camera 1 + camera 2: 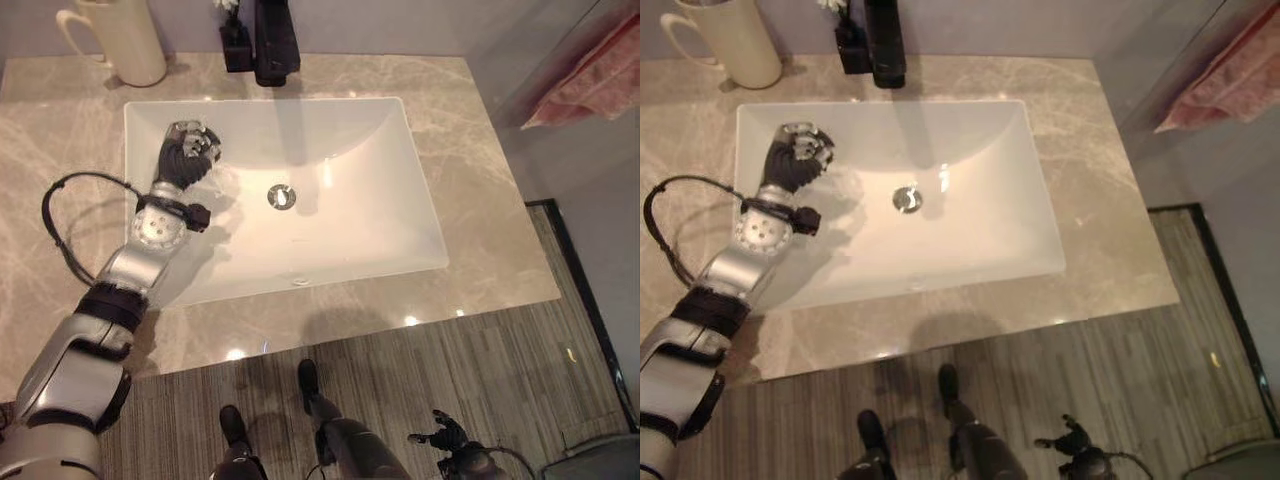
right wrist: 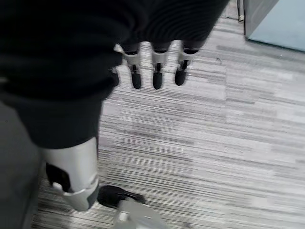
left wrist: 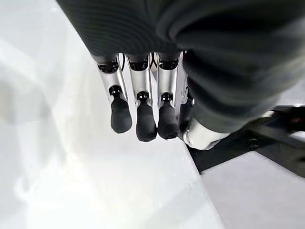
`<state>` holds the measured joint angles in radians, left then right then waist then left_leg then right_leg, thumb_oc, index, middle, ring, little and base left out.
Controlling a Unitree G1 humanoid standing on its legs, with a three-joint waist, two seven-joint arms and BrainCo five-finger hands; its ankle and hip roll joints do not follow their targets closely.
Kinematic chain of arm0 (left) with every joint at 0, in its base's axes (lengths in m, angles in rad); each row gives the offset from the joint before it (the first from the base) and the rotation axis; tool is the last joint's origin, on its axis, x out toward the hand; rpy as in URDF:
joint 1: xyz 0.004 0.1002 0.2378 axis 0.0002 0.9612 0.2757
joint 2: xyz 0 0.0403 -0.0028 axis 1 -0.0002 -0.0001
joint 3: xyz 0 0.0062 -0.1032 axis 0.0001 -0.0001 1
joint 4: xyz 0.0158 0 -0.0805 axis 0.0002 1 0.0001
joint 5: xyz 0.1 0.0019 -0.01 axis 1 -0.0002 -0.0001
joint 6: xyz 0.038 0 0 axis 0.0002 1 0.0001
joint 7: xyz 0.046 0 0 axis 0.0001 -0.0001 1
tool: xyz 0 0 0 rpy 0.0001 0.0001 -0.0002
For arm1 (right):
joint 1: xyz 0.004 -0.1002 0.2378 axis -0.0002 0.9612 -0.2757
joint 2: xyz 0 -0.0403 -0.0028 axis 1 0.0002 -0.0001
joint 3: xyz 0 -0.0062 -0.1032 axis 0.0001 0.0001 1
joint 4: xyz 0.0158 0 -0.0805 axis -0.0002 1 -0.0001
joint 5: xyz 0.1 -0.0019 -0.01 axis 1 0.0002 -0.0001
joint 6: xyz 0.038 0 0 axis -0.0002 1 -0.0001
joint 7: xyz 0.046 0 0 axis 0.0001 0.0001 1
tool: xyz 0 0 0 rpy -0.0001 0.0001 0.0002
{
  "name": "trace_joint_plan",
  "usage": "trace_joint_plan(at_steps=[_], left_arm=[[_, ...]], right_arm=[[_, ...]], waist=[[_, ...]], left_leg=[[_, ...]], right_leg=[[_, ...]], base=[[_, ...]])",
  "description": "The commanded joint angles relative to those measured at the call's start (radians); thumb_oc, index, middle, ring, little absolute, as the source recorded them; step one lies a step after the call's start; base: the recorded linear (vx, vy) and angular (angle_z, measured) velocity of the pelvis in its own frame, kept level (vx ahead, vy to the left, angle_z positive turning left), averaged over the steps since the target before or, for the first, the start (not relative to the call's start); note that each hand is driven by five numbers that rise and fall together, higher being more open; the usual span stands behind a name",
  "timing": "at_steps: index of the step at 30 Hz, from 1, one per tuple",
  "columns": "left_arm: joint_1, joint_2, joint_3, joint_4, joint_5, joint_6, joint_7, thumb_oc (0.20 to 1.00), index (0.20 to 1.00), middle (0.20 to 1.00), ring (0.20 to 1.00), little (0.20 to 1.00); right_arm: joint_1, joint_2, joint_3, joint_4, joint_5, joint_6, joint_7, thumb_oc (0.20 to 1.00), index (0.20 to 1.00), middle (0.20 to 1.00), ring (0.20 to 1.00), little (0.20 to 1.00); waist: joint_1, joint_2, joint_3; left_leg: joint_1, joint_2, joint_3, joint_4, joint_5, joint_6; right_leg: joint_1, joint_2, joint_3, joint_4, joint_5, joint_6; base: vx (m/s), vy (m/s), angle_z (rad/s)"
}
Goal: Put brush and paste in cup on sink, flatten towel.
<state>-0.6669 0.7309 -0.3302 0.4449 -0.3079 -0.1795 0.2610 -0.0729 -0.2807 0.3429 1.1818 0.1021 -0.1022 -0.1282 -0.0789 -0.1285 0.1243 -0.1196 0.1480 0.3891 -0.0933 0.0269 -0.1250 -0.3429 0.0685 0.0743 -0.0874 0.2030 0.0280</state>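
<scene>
A cream cup [image 1: 125,45] with a handle stands on the counter at the back left. A pink towel [image 1: 595,85] hangs bunched at the far right, beyond the counter. My left hand [image 1: 188,155] hovers inside the white sink [image 1: 350,150], near its back left corner. Its fingers [image 3: 143,114] are curled with the thumb close by, and I see nothing in them. My right hand [image 1: 447,435] hangs low beside the floor, fingers [image 2: 157,71] relaxed and empty. I make out neither brush nor paste.
A black faucet [image 1: 275,45] rises at the back middle of the sink, with a small black holder [image 1: 235,45] beside it. The drain [image 1: 282,196] sits mid-basin. Beige marble counter [image 1: 470,130] surrounds the sink. Grey striped flooring [image 2: 214,157] lies below.
</scene>
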Motion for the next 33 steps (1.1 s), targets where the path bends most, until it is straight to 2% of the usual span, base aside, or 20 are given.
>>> trace_joint_plan(at_steps=[1,2,4,7,13,18,24,27,29,30,31,33], left_arm=[[0.059,0.008,0.074,-0.043,0.017,-0.086,-0.011,0.2,0.2,0.2,0.2,0.2],[0.138,0.018,0.13,-0.09,0.03,-0.095,-0.013,0.2,0.2,0.2,0.2,0.2],[0.169,0.02,0.157,-0.11,0.043,-0.098,-0.008,0.2,0.2,0.2,0.2,0.2],[0.242,0.023,0.251,-0.115,0.068,-0.103,0.025,0.2,0.2,0.2,0.2,0.2],[0.337,-0.038,0.326,-0.16,0.015,-0.127,0.021,0.2,0.2,0.2,0.2,0.2],[0.471,-0.085,0.379,-0.299,-0.001,-0.148,-0.025,0.2,0.2,0.2,0.2,0.2],[0.683,-0.14,0.476,-0.459,0.029,-0.161,-0.075,0.2,0.2,0.2,0.2,0.2],[0.747,-0.152,0.532,-0.482,0.045,-0.163,-0.066,0.2,0.2,0.2,0.2,0.2],[0.824,-0.184,0.591,-0.507,0.041,-0.165,-0.07,0.2,0.2,0.2,0.2,0.2],[0.827,-0.185,0.593,-0.51,0.042,-0.163,-0.07,0.2,0.2,0.2,0.2,0.2],[0.867,-0.214,0.633,-0.498,0.034,-0.163,-0.057,0.2,0.2,0.2,0.2,0.2],[0.888,-0.236,0.657,-0.492,0.028,-0.16,-0.046,0.2,0.2,0.2,0.2,0.2]], right_arm=[[0.045,0.007,-0.025,0.031,-0.024,0.019,0.0,1.0,1.0,1.0,1.0,1.0],[0.048,0.012,-0.035,0.04,-0.036,0.022,0.005,1.0,1.0,1.0,1.0,1.0],[0.053,0.012,-0.035,0.043,-0.044,0.023,0.008,1.0,1.0,1.0,1.0,1.0],[0.071,0.014,-0.04,0.059,-0.067,0.024,0.013,1.0,1.0,1.0,1.0,1.0],[0.079,0.024,-0.044,0.098,-0.095,0.039,0.016,1.0,1.0,1.0,1.0,1.0],[0.073,0.023,-0.088,0.128,-0.089,0.053,0.016,1.0,1.0,1.0,1.0,1.0],[0.058,0.024,-0.149,0.17,-0.085,0.066,0.009,1.0,1.0,1.0,1.0,1.0],[0.059,0.026,-0.155,0.169,-0.086,0.065,0.009,1.0,1.0,1.0,1.0,1.0],[0.065,0.036,-0.158,0.172,-0.089,0.063,0.012,1.0,1.0,1.0,1.0,1.0],[0.065,0.036,-0.156,0.172,-0.089,0.063,0.012,1.0,1.0,1.0,1.0,1.0],[0.067,0.044,-0.16,0.176,-0.092,0.063,0.011,1.0,1.0,1.0,1.0,1.0],[0.068,0.048,-0.158,0.176,-0.094,0.063,0.011,1.0,1.0,1.0,1.0,1.0]], waist=[[0.016,-0.007,-0.008],[0.025,-0.003,-0.02],[0.027,-0.001,-0.026],[0.036,0.004,-0.046],[0.045,0.011,-0.068],[0.059,0.024,-0.097],[0.096,0.04,-0.123],[0.106,0.039,-0.124],[0.135,0.033,-0.126],[0.132,0.033,-0.126],[0.159,0.027,-0.126],[0.17,0.024,-0.124]], left_leg=[[-0.006,-0.009,-0.095,0.006,-0.018,0.023],[0.021,-0.014,-0.086,0.006,-0.024,0.027],[0.032,-0.016,-0.083,0.006,-0.028,0.027],[0.044,-0.026,-0.082,0.006,-0.028,0.032],[0.066,-0.03,-0.083,0.006,-0.029,0.034],[0.115,-0.035,-0.092,0.006,-0.037,0.034],[0.181,-0.044,-0.116,0.006,-0.055,0.043],[0.193,-0.047,-0.13,0.006,-0.057,0.045],[0.198,-0.054,-0.155,0.006,-0.06,0.048],[0.199,-0.054,-0.156,0.006,-0.06,0.049],[0.195,-0.061,-0.175,0.006,-0.06,0.053],[0.193,-0.065,-0.185,0.006,-0.059,0.055]], right_leg=[[0.062,-0.061,-0.076,0.0,-0.045,0.106],[0.084,-0.063,-0.072,0.0,-0.049,0.108],[0.094,-0.064,-0.071,0.0,-0.051,0.108],[0.107,-0.069,-0.073,0.0,-0.055,0.108],[0.128,-0.074,-0.078,0.0,-0.056,0.111],[0.182,-0.088,-0.094,0.0,-0.066,0.111],[0.271,-0.106,-0.133,0.0,-0.089,0.109],[0.297,-0.112,-0.148,0.0,-0.098,0.106],[0.319,-0.122,-0.172,0.0,-0.102,0.104],[0.32,-0.123,-0.174,0.0,-0.102,0.104],[0.331,-0.133,-0.194,0.0,-0.102,0.106],[0.336,-0.138,-0.208,0.0,-0.102,0.108]], base=[[0.03,0.064,-0.02],[0.03,0.064,0.02],[0.03,0.06,0.05],[0.01,0.044,0.02],[0.03,0.015,-0.01],[0.04,0.041,-0.06],[0.0,0.072,0.18],[0.0,0.064,0.23],[-0.02,0.07,0.33],[-0.01,0.078,0.18],[-0.02,0.08,0.31],[-0.02,0.073,0.38]])
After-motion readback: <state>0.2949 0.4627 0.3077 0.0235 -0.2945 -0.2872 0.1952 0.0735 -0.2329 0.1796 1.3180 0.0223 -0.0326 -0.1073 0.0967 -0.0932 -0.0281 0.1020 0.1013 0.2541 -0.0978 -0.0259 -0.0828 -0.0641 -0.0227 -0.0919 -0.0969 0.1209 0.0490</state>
